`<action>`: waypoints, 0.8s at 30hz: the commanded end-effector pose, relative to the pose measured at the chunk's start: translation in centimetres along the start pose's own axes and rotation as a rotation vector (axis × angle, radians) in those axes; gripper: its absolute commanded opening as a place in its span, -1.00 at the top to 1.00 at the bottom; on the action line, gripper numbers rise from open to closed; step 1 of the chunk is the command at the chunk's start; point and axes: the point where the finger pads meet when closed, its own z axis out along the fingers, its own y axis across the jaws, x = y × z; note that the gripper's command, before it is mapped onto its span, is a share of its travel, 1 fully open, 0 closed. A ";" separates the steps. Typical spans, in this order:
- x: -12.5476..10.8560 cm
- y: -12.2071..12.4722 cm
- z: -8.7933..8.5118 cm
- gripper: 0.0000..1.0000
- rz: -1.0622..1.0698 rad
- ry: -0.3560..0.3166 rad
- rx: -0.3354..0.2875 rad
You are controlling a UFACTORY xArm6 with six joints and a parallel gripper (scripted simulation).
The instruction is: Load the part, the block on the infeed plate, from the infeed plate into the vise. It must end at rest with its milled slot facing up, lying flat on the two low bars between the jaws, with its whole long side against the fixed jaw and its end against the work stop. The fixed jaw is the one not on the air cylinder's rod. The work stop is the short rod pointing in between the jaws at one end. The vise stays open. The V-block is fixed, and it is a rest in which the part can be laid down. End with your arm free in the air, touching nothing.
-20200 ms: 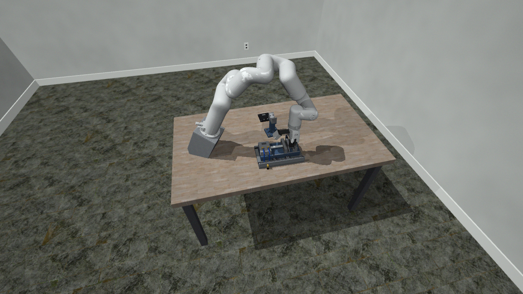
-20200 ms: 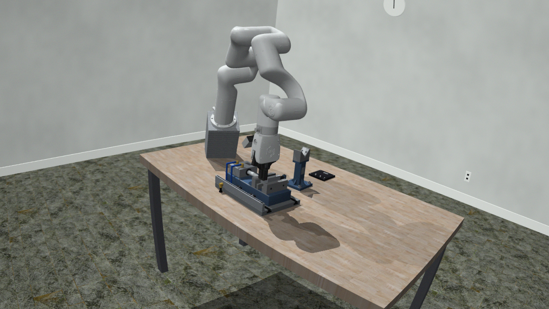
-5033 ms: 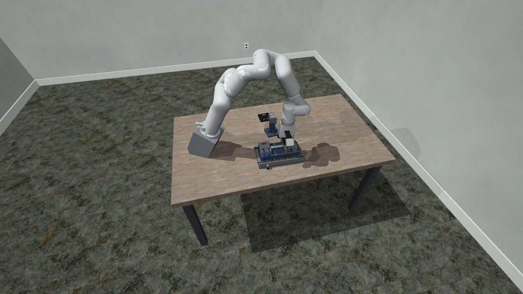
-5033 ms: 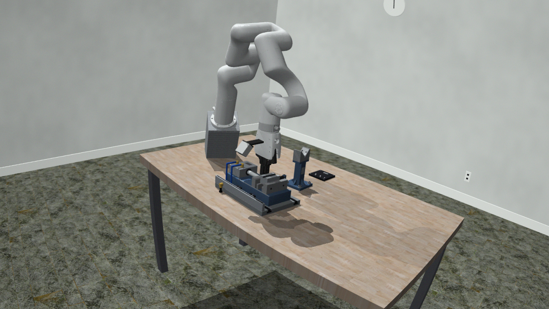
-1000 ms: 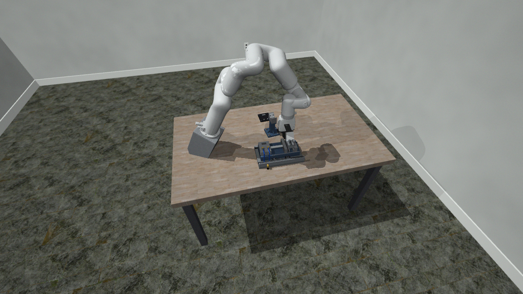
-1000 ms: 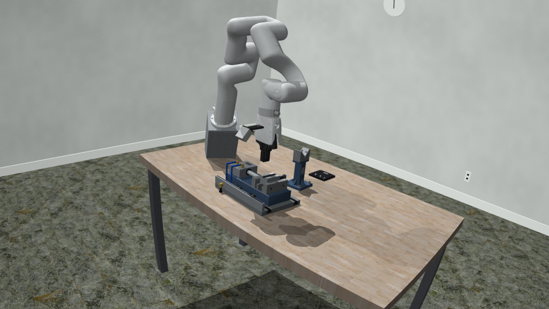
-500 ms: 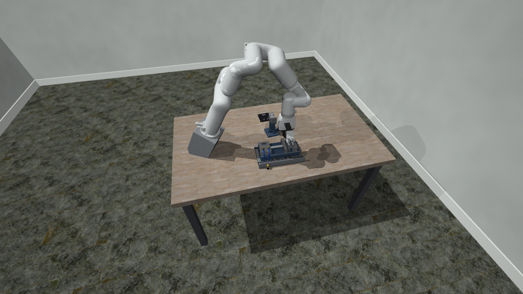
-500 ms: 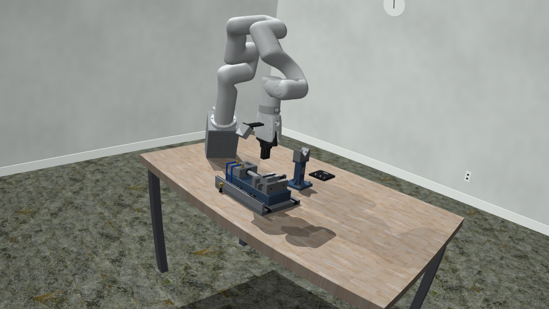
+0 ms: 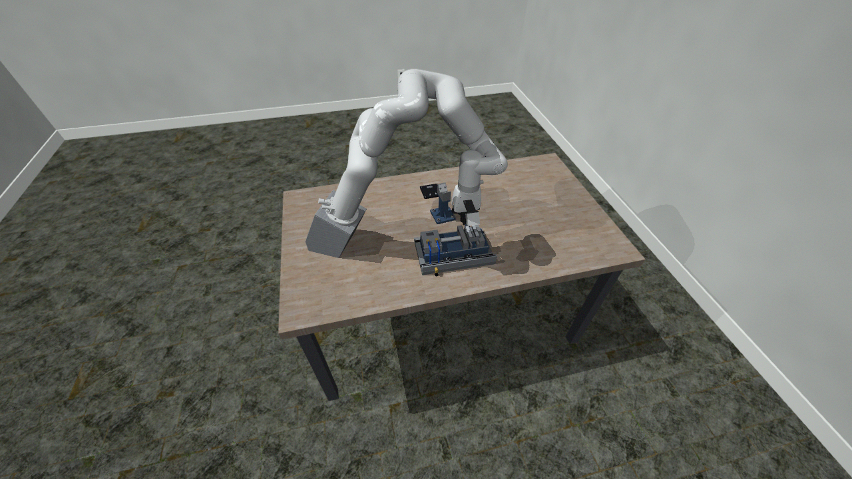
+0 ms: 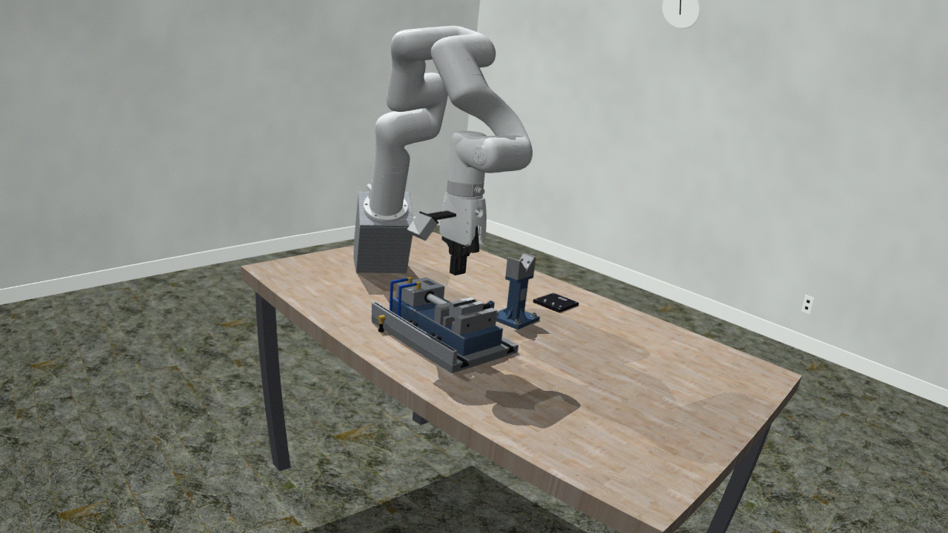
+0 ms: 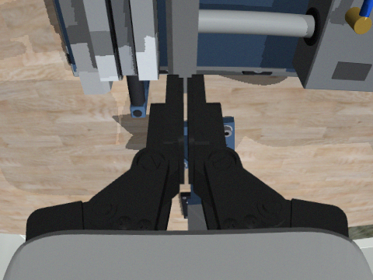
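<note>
The part (image 11: 120, 26) is a light grey block with a dark slot on top. It lies in the vise (image 10: 444, 321) beside the fixed jaw (image 11: 73, 15), with its near end by the dark work stop rod (image 11: 136, 90). The moving jaw (image 11: 186, 11) on the cylinder rod (image 11: 256, 23) stands apart from the part, so the vise is open. My gripper (image 11: 185, 98) (image 10: 458, 265) is shut and empty. It hangs in the air above the vise's rear edge, touching nothing. The vise also shows in the top view (image 9: 455, 247).
The blue V-block stand (image 10: 520, 292) rises just behind the vise, close to my gripper. The black infeed plate (image 10: 555, 303) lies beyond it with nothing on it. The arm's grey base block (image 10: 381, 241) stands at the table's far corner.
</note>
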 end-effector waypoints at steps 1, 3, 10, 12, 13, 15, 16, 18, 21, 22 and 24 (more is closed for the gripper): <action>0.2 -0.2 -0.1 1.00 -0.049 0.000 0.003; 0.3 -0.4 -0.1 1.00 -0.109 0.001 0.002; 1.0 -1.0 -0.1 1.00 -0.354 0.001 0.002; 1.1 -1.1 -0.1 1.00 -0.417 0.002 0.002; 1.3 -1.3 -0.1 1.00 -0.483 0.002 0.001; 1.5 -1.4 -0.1 1.00 -0.536 0.002 0.001; 1.5 -1.4 -0.1 1.00 -0.552 0.002 0.001; 1.7 -1.6 -0.1 1.00 -0.623 0.002 0.001; 2.1 -1.9 -0.1 1.00 -0.767 0.002 0.001; 2.1 -1.9 -0.1 1.00 -0.769 0.002 0.001; 2.3 -2.1 -0.1 1.00 -0.843 0.002 0.001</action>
